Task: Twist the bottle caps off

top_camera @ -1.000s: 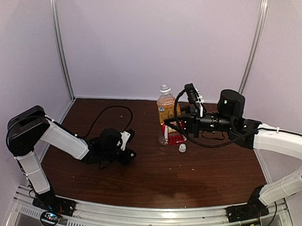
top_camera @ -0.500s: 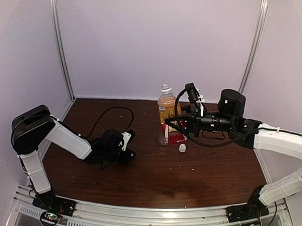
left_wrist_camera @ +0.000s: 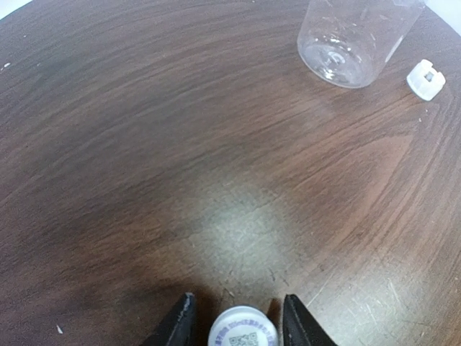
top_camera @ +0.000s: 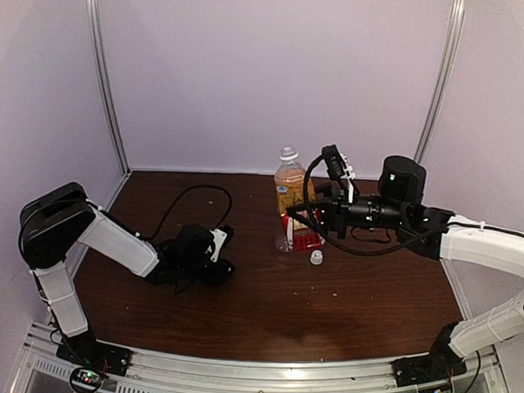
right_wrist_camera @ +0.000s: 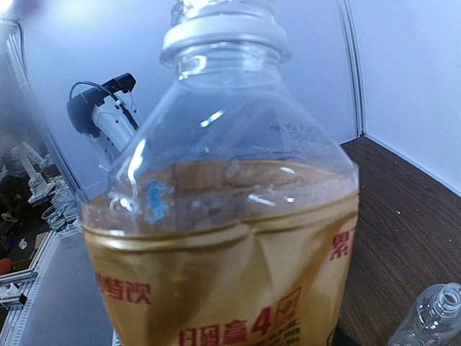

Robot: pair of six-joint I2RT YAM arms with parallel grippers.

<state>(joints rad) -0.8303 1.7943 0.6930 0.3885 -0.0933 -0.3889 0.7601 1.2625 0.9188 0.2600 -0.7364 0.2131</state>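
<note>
A small white bottle cap (left_wrist_camera: 243,333) with a printed top lies on the table between my left gripper's fingers, with a narrow gap on each side. My left gripper (left_wrist_camera: 238,299) is open and low over the table (top_camera: 216,262). A second white cap (left_wrist_camera: 426,78) lies loose beside the clear bottle (left_wrist_camera: 353,36), which stands with an open neck (right_wrist_camera: 431,317). My right gripper (top_camera: 303,217) is shut on the upright amber bottle (top_camera: 287,189) at its label. That bottle (right_wrist_camera: 230,216) fills the right wrist view and hides the fingers. A white ring circles its neck.
A black cable (top_camera: 188,198) loops over the brown table behind my left arm. The loose cap (top_camera: 316,258) lies just in front of the amber bottle. Pale walls with metal posts (top_camera: 106,77) close in the back and sides.
My left gripper's jaws have parted slightly from the cap between them, and the left arm has shifted a little. The right arm and the amber bottle have stayed still.
</note>
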